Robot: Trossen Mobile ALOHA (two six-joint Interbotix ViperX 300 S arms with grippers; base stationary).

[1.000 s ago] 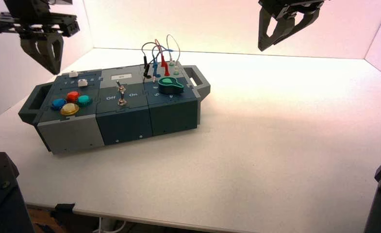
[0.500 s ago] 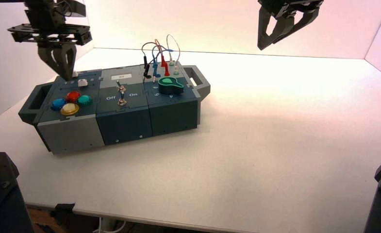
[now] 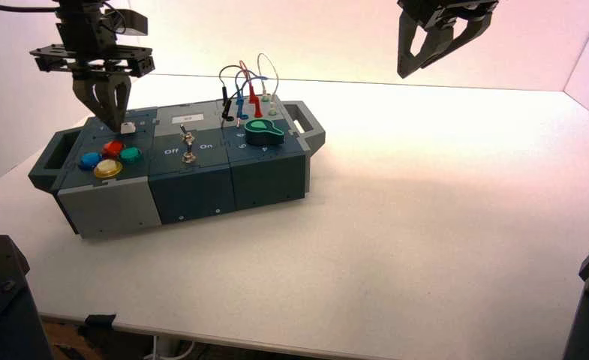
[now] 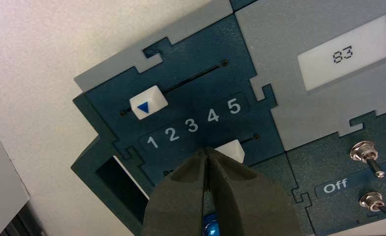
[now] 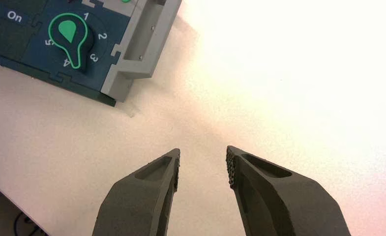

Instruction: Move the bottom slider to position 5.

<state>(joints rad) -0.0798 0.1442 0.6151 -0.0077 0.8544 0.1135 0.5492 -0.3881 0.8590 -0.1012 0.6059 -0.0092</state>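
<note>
The bottom slider's small white knob (image 4: 231, 149) sits in its dark blue track below the digit row 1 to 5, about level with the 4; the high view shows the knob (image 3: 128, 127) at the box's rear left. My left gripper (image 4: 206, 151) is shut with nothing in it. Its tips are right at the knob's side that faces the lower digits, and one finger covers part of the knob. From above, the left gripper (image 3: 115, 124) points straight down there. My right gripper (image 3: 432, 54) hangs open high over the table's far right, away from the box.
The top slider's knob (image 4: 148, 102), marked with a blue triangle, stands near the 1 end. A display (image 4: 347, 51) reads 83. Two toggle switches (image 4: 367, 153) lie by Off and On labels. Coloured push buttons (image 3: 109, 157), a green knob (image 5: 69, 37) and plugged wires (image 3: 246, 86) share the box (image 3: 193, 187).
My left gripper has come right and down from above the box's left part to the bottom slider's knob. The knob and the right arm have not moved.
</note>
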